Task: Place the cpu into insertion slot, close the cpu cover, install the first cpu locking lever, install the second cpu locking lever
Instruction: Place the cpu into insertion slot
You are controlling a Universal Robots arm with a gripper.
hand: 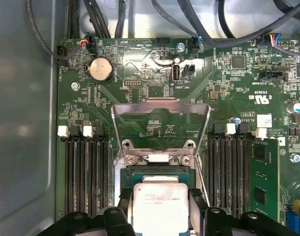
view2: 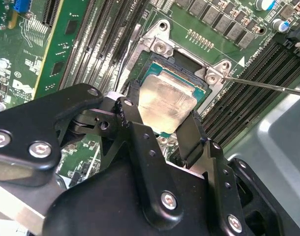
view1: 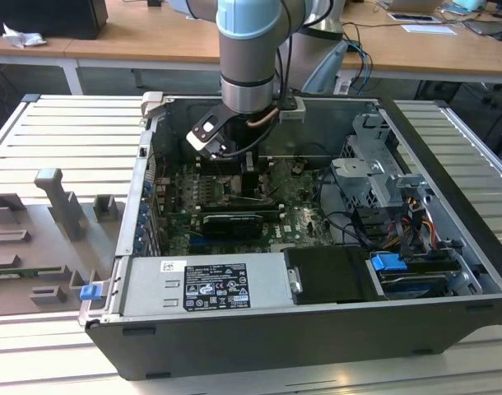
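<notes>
jaws grip one cpu (view2: 167, 105) | at insertion slot (view2: 185, 63), perhaps seated | one cpu cover (hand: 160, 105) raised

The exterior view looks down from high on the near side, taking in the whole open computer case (view1: 317, 339) and the arm (view1: 248, 58). Both wrist views sit close above the circuit board (hand: 140, 73), facing down, sharing the chip (hand: 160, 206) and socket (hand: 157, 173).

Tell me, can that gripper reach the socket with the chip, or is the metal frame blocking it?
Probably yes. The cpu cover stands swung up off the insertion slot, and the gripper holds the cpu right over it with nothing between.
</notes>
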